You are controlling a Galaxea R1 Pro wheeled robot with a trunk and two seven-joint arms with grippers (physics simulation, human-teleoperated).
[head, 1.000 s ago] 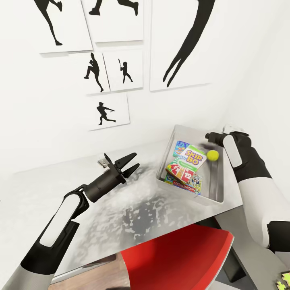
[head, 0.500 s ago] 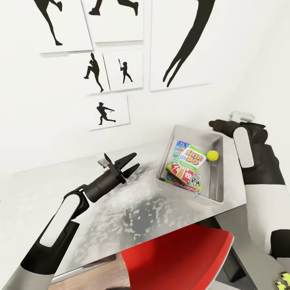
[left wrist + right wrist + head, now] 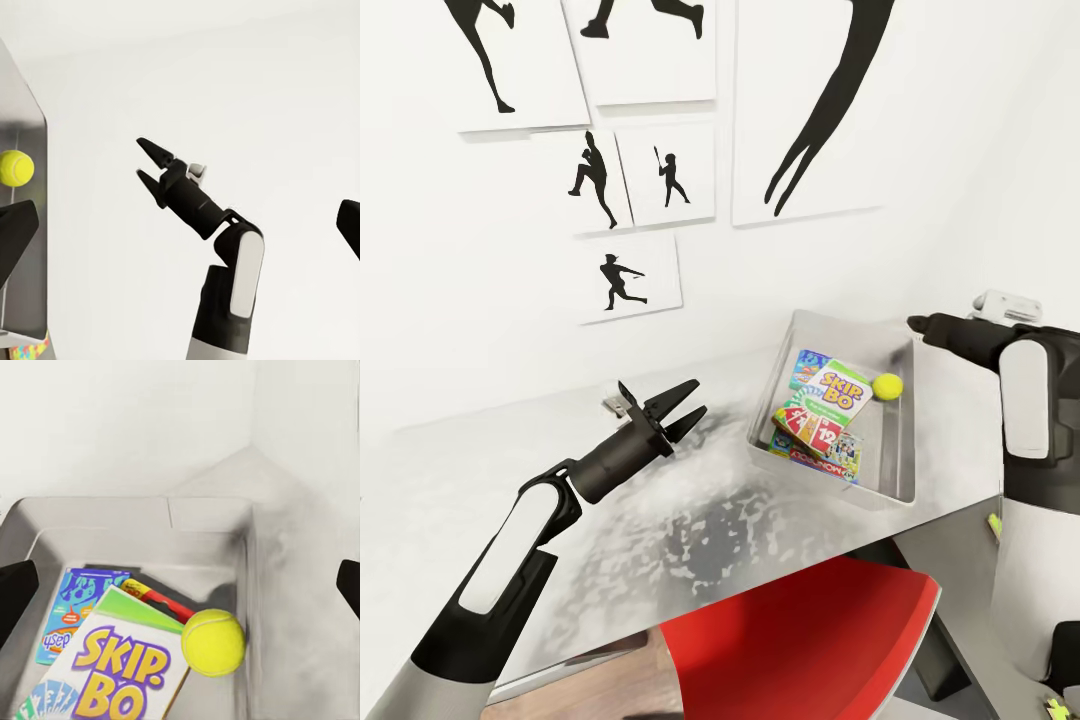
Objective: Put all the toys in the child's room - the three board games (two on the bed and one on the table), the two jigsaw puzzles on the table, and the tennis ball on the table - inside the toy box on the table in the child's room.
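Note:
The pale grey toy box point(image 3: 905, 440) stands on the table point(image 3: 660, 520) by the wall. In it lie the SKIP-BO game point(image 3: 830, 395), a smaller blue game point(image 3: 807, 368), a Monopoly box point(image 3: 828, 457) underneath, and the tennis ball point(image 3: 888, 386) by the right side. The right wrist view looks down on the ball point(image 3: 214, 641), SKIP-BO point(image 3: 127, 667) and blue game point(image 3: 79, 611). My right gripper point(image 3: 916, 322) hovers open and empty beyond the box's right rim; it also shows in the left wrist view. My left gripper point(image 3: 685, 400) is open over the table, left of the box. I can pick out part of a jigsaw puzzle at the head view's bottom right.
A red chair point(image 3: 810, 640) is tucked under the table's front edge. A lower dark grey desk point(image 3: 950, 560) sits to the right, with part of a yellow-green jigsaw puzzle point(image 3: 1057, 706) at the picture's corner. Silhouette prints point(image 3: 630, 275) hang on the white wall.
My right arm has drawn back to the right, from above the box's far corner to outside its rim. The ball, the games and the left arm have stayed put.

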